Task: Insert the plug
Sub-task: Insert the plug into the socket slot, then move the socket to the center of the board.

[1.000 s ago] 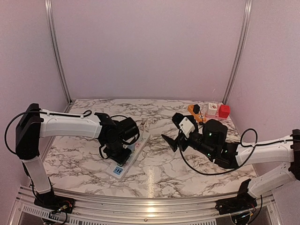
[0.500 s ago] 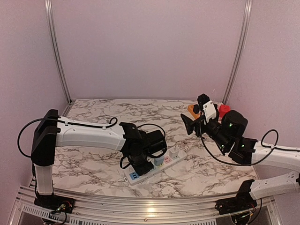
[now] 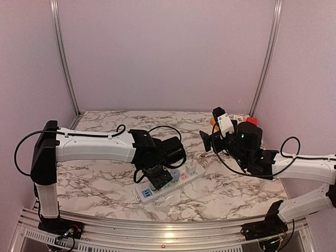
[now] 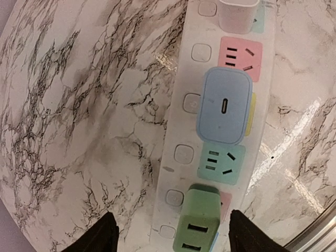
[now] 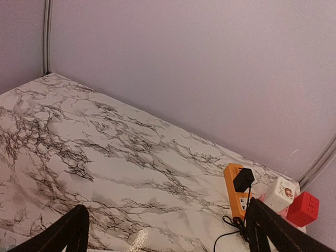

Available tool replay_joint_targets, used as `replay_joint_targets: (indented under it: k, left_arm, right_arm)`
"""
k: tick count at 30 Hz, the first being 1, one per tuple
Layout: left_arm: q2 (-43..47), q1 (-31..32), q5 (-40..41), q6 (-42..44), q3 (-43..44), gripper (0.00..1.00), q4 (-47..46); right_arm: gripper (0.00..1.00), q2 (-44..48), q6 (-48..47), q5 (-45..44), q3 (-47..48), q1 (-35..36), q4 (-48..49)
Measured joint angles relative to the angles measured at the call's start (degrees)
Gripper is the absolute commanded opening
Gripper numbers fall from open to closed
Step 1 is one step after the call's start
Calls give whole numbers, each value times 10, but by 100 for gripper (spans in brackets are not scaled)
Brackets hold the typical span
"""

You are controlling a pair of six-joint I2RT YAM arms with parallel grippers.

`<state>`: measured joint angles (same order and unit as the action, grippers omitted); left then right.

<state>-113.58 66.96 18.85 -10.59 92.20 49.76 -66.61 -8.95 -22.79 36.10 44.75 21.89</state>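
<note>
Our left end effector [image 4: 176,236] hangs open over the white power strip [image 4: 178,131]. Its two dark fingertips [image 4: 107,233] stand on either side of the strip's near end and grip nothing. The green plug [image 4: 198,218] sits on the strip between those fingertips. The finger on its one side is close beside it, and the other is well off over the counter [image 4: 79,131]. We cannot tell from the wrist view whether the close finger touches it.

Further along the strip a blue charger [image 4: 224,105] stands in a socket, with a free green socket between it and the green plug. A white plug [image 4: 239,13] sits at the far end (only partly in view).

The strip lies slantwise near the middle of the counter. Our right end effector [image 5: 170,231] is held above the counter to the right, fingers spread wide and empty. It faces the back corner, where an orange strip [image 5: 233,197] carrying a black plug [image 5: 243,179] lies next to a white cube [image 5: 277,194] and a red cube [image 5: 303,208].
</note>
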Motion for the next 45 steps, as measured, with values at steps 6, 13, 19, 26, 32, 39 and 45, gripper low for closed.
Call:
replay_joint_targets:
  k: [6, 13, 19, 26, 32, 39, 45]
  left_arm:
    - [39, 0, 3, -15, 6, 81, -1]
    - [87, 10, 24, -66, -59, 84, -1]
    - [101, 46, 42, -114, -128, 85, 1]
    - [100, 85, 41, -150, -152, 85, 0]
    - [82, 88, 50, -168, -159, 87, 0]
    - [44, 75, 63, -186, -176, 87, 1]
    - [40, 46, 78, -190, -178, 87, 1]
  right_arm:
    - [99, -49, 39, 2, 41, -46, -30]
    - [99, -132, 94, 31, 99, -109, -79]
    - [99, -205, 114, 46, 130, -117, -106]
    - [98, -250, 127, 60, 133, -122, -115]
    - [99, -281, 135, 89, 144, -144, -117]
    - [99, -302, 137, 111, 144, -157, -123]
    - [99, -315, 149, 136, 144, -177, -124]
